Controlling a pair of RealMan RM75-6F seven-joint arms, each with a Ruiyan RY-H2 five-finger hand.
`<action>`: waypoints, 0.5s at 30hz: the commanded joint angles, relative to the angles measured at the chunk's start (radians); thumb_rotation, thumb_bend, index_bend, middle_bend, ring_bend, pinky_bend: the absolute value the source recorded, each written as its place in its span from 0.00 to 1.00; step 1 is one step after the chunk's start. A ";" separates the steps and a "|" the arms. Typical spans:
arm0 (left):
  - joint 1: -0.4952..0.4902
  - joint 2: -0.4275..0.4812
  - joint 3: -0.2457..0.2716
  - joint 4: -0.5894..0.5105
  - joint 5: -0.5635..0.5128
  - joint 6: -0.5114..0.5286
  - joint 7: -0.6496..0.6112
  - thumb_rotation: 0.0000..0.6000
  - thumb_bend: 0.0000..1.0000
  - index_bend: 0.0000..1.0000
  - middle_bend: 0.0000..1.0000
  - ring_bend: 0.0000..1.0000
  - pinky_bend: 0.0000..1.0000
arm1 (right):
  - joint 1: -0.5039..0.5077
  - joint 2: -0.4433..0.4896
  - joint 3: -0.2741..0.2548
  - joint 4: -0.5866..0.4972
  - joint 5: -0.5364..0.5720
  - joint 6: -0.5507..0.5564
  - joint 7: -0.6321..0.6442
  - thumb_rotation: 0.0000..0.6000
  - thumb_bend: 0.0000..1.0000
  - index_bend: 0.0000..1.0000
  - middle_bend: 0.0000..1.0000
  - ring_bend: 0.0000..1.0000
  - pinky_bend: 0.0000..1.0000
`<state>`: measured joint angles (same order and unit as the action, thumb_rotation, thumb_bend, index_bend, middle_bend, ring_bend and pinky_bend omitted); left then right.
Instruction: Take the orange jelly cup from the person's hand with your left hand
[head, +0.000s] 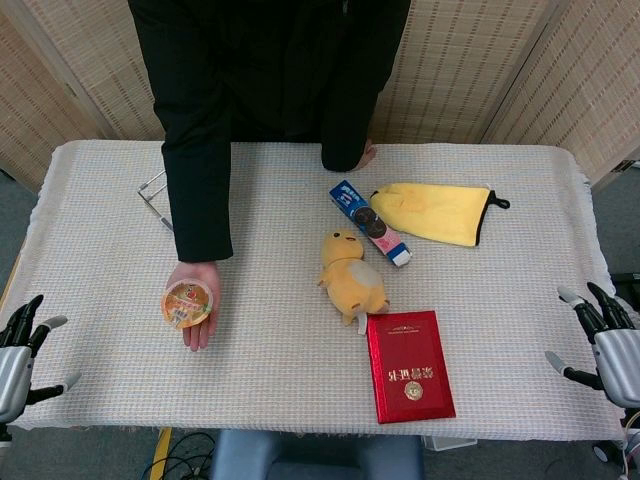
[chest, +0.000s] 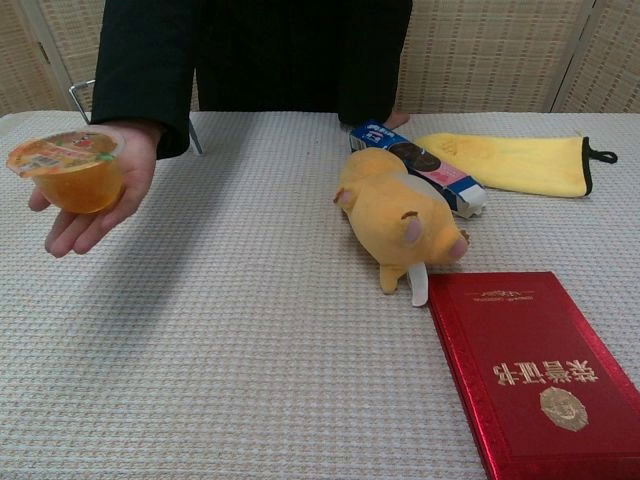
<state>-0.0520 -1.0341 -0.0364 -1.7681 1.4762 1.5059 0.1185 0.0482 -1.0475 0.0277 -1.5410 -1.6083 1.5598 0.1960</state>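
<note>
An orange jelly cup with a printed lid rests on the person's upturned palm, held out over the table's left side; the chest view shows the cup at the upper left. My left hand hangs open off the table's left front corner, well to the left of the cup and apart from it. Off the right front edge, my right hand is open too, holding nothing. Neither hand appears in the chest view.
A yellow plush chick lies mid-table, with a red booklet in front of it. Behind are a blue snack packet and a yellow cloth. A metal stand sits by the person's arm.
</note>
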 joint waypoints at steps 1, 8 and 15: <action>0.001 -0.002 -0.003 0.003 0.000 0.004 -0.002 1.00 0.16 0.27 0.02 0.02 0.26 | 0.000 0.002 0.001 -0.004 -0.001 0.002 -0.003 1.00 0.20 0.10 0.22 0.07 0.13; -0.010 -0.010 -0.015 0.025 0.017 0.012 -0.016 1.00 0.16 0.23 0.02 0.02 0.26 | -0.004 0.014 0.002 -0.020 -0.004 0.010 -0.014 1.00 0.20 0.10 0.22 0.07 0.13; -0.087 0.011 -0.026 0.041 0.127 -0.032 -0.089 1.00 0.16 0.01 0.01 0.02 0.26 | -0.010 0.050 0.015 -0.057 -0.005 0.037 -0.038 1.00 0.20 0.10 0.22 0.07 0.13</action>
<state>-0.1134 -1.0333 -0.0596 -1.7333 1.5727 1.4930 0.0475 0.0389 -0.9994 0.0406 -1.5952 -1.6142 1.5957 0.1604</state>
